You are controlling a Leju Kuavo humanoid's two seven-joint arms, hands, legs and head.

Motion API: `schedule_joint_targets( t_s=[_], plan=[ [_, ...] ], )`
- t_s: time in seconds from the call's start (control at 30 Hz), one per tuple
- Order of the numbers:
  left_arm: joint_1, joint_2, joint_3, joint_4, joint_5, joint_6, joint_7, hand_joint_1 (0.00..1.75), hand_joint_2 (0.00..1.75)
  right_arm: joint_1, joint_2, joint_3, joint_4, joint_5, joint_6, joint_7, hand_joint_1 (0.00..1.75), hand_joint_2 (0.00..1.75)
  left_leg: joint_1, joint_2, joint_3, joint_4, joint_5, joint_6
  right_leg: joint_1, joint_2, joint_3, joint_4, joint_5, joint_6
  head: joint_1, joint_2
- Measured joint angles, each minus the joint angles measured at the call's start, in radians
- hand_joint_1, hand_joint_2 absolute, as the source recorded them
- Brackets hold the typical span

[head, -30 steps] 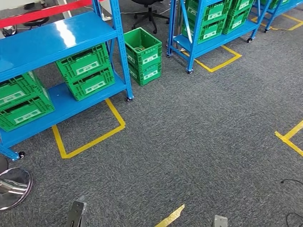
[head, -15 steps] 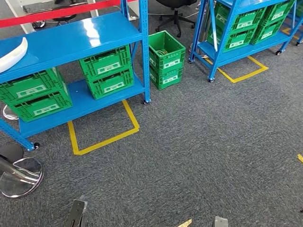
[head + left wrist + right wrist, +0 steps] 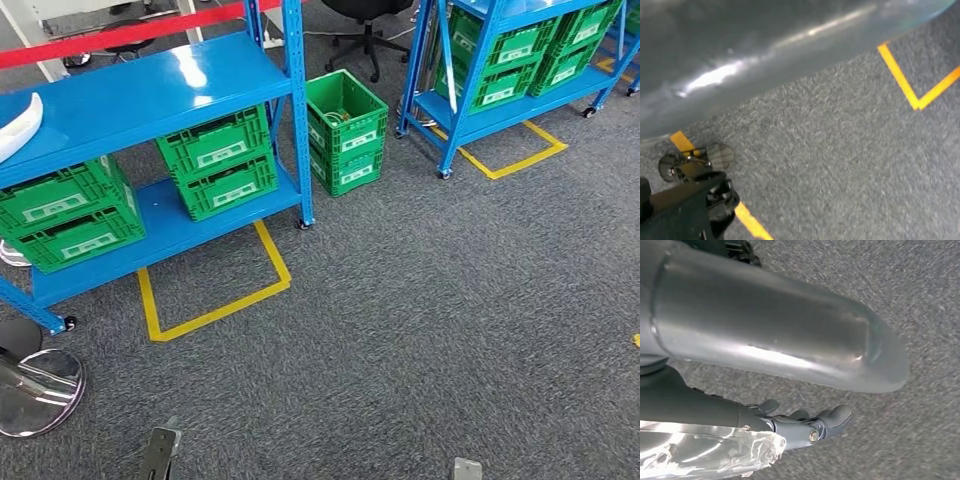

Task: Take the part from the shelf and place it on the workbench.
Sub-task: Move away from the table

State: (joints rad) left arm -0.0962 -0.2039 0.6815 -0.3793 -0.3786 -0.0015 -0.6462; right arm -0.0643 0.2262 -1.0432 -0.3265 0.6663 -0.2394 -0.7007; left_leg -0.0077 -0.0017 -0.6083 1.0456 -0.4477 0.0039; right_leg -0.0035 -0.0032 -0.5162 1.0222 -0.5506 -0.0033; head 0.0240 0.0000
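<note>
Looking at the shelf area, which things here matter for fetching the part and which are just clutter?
For the job:
white part, lying on the top board
blue shelf that carries it

Lying about:
green crates on the lower board
green crate on the carpet
second blue shelf
office chair

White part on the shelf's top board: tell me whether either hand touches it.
Apart. The head view shows the white part lying alone on the blue shelf, carpet between it and the robot.

White part (image 3: 19, 125) on the shelf top (image 3: 151, 90) is cut by the head view's left edge, shape unclear. Crate labels (image 3: 219, 152) too small to read. My right fingers (image 3: 828, 417) partly behind the silver cover (image 3: 772, 335); grasp unclear. Left wrist view blurred.
</note>
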Motion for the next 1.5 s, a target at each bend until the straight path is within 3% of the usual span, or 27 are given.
schedule_joint_targets(
  t_s=[0.1,0.17,0.27,0.3,0.33,0.4,0.47,0.53,0.6,0.67,0.7,0.73,0.8,0.87,0.93,0.97,1.03,1.1,1.17,1.2,1.23,1.3,1.33,1.37,1.43,1.47,1.5],
  plan=[
    [0.004,0.000,0.000,-0.004,0.002,0.000,0.000,0.00,0.00,-0.002,0.000,0.005,0.000,0.001,-0.004,0.000,0.00,0.00,0.001,-0.005,0.018,-0.027,-0.019,0.011,0.001,-0.006,0.011,-0.007,-0.009,0.019,-0.001,0.000],
    [0.006,0.000,0.000,-0.008,0.004,0.000,0.000,0.00,0.00,-0.005,0.000,0.011,0.000,0.003,-0.006,0.000,0.00,0.00,0.007,-0.010,0.041,-0.044,-0.022,0.020,0.001,-0.004,-0.006,0.037,-0.031,0.029,0.003,0.000],
    [0.005,-0.001,0.000,-0.011,0.005,0.000,0.000,0.00,0.00,-0.006,-0.001,0.016,0.000,0.004,-0.007,0.000,0.00,0.00,0.009,-0.022,0.065,-0.048,-0.038,0.028,-0.002,0.000,-0.131,0.232,-0.088,0.039,0.009,0.000],
    [0.007,-0.001,0.000,-0.011,0.005,0.000,0.000,0.00,0.00,-0.005,-0.002,0.018,0.000,0.005,-0.007,0.000,0.00,0.00,0.009,-0.029,0.073,-0.048,-0.045,0.028,-0.003,0.000,-0.166,0.271,-0.085,0.041,0.008,0.000],
    [0.008,-0.001,0.000,-0.011,0.006,0.000,0.000,0.00,0.00,-0.002,-0.002,0.020,0.000,0.005,-0.007,0.000,0.00,0.00,0.009,-0.039,0.082,-0.048,-0.052,0.027,-0.003,0.001,-0.184,0.272,-0.060,0.042,0.009,0.000],
    [0.010,-0.002,0.000,-0.011,0.008,0.000,0.000,0.00,0.00,0.000,-0.003,0.023,0.000,0.006,-0.007,0.000,0.00,0.00,0.009,-0.060,0.106,-0.048,-0.069,0.023,-0.006,0.018,-0.163,0.167,0.039,0.040,0.010,0.000],
    [0.008,-0.003,0.000,-0.011,0.010,0.000,0.000,0.00,0.00,0.001,-0.004,0.026,0.000,0.007,-0.007,0.000,0.00,0.00,0.010,-0.082,0.117,-0.046,-0.085,0.014,-0.012,0.066,-0.116,0.054,0.096,0.036,0.008,0.000],
    [0.006,-0.004,0.000,-0.012,0.011,0.001,0.000,0.00,0.00,0.001,-0.005,0.026,0.001,0.007,-0.009,0.001,0.00,0.00,0.016,-0.102,0.112,-0.047,-0.091,0.002,-0.013,0.092,-0.092,0.018,0.086,0.027,0.005,0.000],
    [0.008,-0.004,0.000,-0.013,0.011,0.001,0.000,0.00,0.00,0.000,-0.005,0.028,0.001,0.007,-0.010,0.001,0.00,0.00,0.021,-0.114,0.110,-0.051,-0.094,-0.010,-0.012,0.073,-0.082,0.006,0.077,0.016,0.003,0.000],
    [0.007,-0.003,0.000,-0.015,0.011,0.001,0.000,0.00,0.00,0.000,-0.005,0.031,0.001,0.007,-0.010,0.000,0.00,0.00,0.018,-0.079,0.094,-0.014,-0.114,-0.020,-0.015,0.048,-0.065,-0.006,0.070,0.004,-0.001,0.000],
    [0.005,-0.003,0.000,-0.015,0.011,0.002,0.000,0.00,0.00,0.000,-0.005,0.032,0.001,0.007,-0.011,0.000,0.00,0.00,0.017,-0.051,0.067,0.037,-0.135,-0.024,-0.015,0.033,-0.054,-0.011,0.064,-0.002,-0.004,0.000],
    [0.004,-0.003,0.000,-0.016,0.011,0.002,0.000,0.00,0.00,0.001,-0.005,0.032,0.001,0.007,-0.011,0.000,0.00,0.00,0.016,-0.028,0.026,0.104,-0.159,-0.027,-0.015,0.017,-0.045,-0.013,0.057,-0.006,-0.006,0.000],
    [0.006,-0.003,-0.001,-0.016,0.012,0.001,0.000,0.00,0.00,0.003,-0.005,0.032,0.001,0.007,-0.012,0.000,0.00,0.00,0.017,-0.011,-0.054,0.221,-0.179,-0.031,-0.013,-0.012,-0.025,-0.014,0.040,-0.008,-0.006,0.000],
    [0.013,-0.002,-0.001,-0.016,0.014,0.001,0.000,0.00,0.00,0.003,-0.005,0.033,0.001,0.007,-0.013,0.000,0.00,0.00,0.016,-0.005,-0.075,0.211,-0.119,-0.028,-0.012,-0.036,0.001,-0.014,0.021,-0.006,-0.007,0.000],
    [0.015,-0.001,-0.001,-0.016,0.016,0.002,0.000,0.00,0.00,0.002,-0.005,0.036,0.001,0.007,-0.013,0.000,0.00,0.00,0.010,0.026,-0.039,0.097,-0.025,-0.016,-0.010,-0.059,0.028,-0.016,-0.001,-0.002,-0.006,0.000],
    [0.014,-0.001,-0.001,-0.016,0.017,0.002,0.000,0.00,0.00,0.001,-0.005,0.038,0.001,0.007,-0.013,0.000,0.00,0.00,0.003,0.048,-0.017,0.043,-0.001,-0.008,-0.008,-0.069,0.037,-0.017,-0.011,0.003,-0.007,0.000],
    [0.010,-0.002,-0.001,-0.017,0.017,0.002,0.000,0.00,0.00,0.000,-0.005,0.040,0.001,0.006,-0.013,0.000,0.00,0.00,-0.008,0.077,0.005,-0.004,-0.007,0.003,-0.003,-0.090,0.045,-0.021,-0.026,0.014,-0.007,0.000],
    [0.012,-0.002,-0.001,-0.019,0.018,0.002,0.000,0.00,0.00,-0.004,-0.005,0.043,0.001,0.006,-0.013,0.000,0.00,0.00,-0.006,0.057,0.013,-0.021,-0.019,0.011,0.000,-0.112,0.060,-0.029,-0.036,0.024,-0.008,0.000],
    [0.016,-0.001,-0.001,-0.021,0.019,0.002,0.000,0.00,0.00,-0.007,-0.005,0.048,0.001,0.006,-0.013,0.000,0.00,0.00,0.002,0.031,0.029,-0.034,-0.020,0.019,-0.001,-0.085,0.060,-0.003,-0.055,0.033,-0.004,0.000],
    [0.015,-0.002,-0.001,-0.022,0.019,0.002,0.000,0.00,0.00,-0.008,-0.005,0.049,0.001,0.006,-0.013,0.000,0.00,0.00,0.007,0.018,0.039,-0.039,-0.022,0.024,-0.002,-0.057,0.035,0.044,-0.074,0.036,-0.001,0.000],
    [0.013,-0.003,-0.001,-0.023,0.020,0.002,0.000,0.00,0.00,-0.008,-0.006,0.050,0.001,0.006,-0.013,-0.001,0.00,0.00,0.007,0.006,0.044,-0.040,-0.026,0.028,-0.004,-0.027,-0.003,0.113,-0.096,0.039,0.003,0.000],
    [0.012,-0.004,-0.001,-0.024,0.020,0.002,0.000,0.00,0.00,-0.004,-0.006,0.050,0.001,0.006,-0.013,0.000,0.00,0.00,0.009,-0.022,0.054,-0.040,-0.037,0.032,-0.007,-0.002,-0.102,0.247,-0.120,0.044,0.006,0.000],
    [0.014,-0.005,-0.001,-0.023,0.020,0.002,0.000,0.00,0.00,-0.002,-0.006,0.050,0.001,0.006,-0.014,0.000,0.00,0.00,0.009,-0.037,0.062,-0.040,-0.044,0.031,-0.008,0.000,-0.138,0.274,-0.104,0.045,0.006,0.000],
    [0.016,-0.005,-0.001,-0.023,0.020,0.002,0.000,0.00,0.00,0.000,-0.006,0.050,0.001,0.006,-0.014,0.000,0.00,0.00,0.009,-0.053,0.074,-0.040,-0.052,0.029,-0.009,0.002,-0.154,0.261,-0.066,0.046,0.006,0.000],
    [0.019,-0.005,-0.001,-0.023,0.021,0.002,0.000,0.00,0.00,0.002,-0.007,0.050,0.001,0.004,-0.015,0.001,0.00,0.00,0.012,-0.080,0.099,-0.040,-0.072,0.022,-0.012,0.025,-0.138,0.150,0.043,0.046,0.007,0.000],
    [0.019,-0.006,-0.001,-0.023,0.021,0.002,0.000,0.00,0.00,0.003,-0.007,0.051,0.002,0.002,-0.014,0.001,0.00,0.00,0.012,-0.092,0.107,-0.038,-0.080,0.017,-0.015,0.048,-0.124,0.097,0.079,0.046,0.008,0.000],
    [0.018,-0.006,-0.001,-0.024,0.022,0.002,0.000,0.00,0.00,0.002,-0.007,0.051,0.002,-0.002,-0.013,0.001,0.00,0.00,0.013,-0.101,0.109,-0.036,-0.087,0.011,-0.016,0.068,-0.106,0.053,0.089,0.043,0.009,0.000]
  ],
)
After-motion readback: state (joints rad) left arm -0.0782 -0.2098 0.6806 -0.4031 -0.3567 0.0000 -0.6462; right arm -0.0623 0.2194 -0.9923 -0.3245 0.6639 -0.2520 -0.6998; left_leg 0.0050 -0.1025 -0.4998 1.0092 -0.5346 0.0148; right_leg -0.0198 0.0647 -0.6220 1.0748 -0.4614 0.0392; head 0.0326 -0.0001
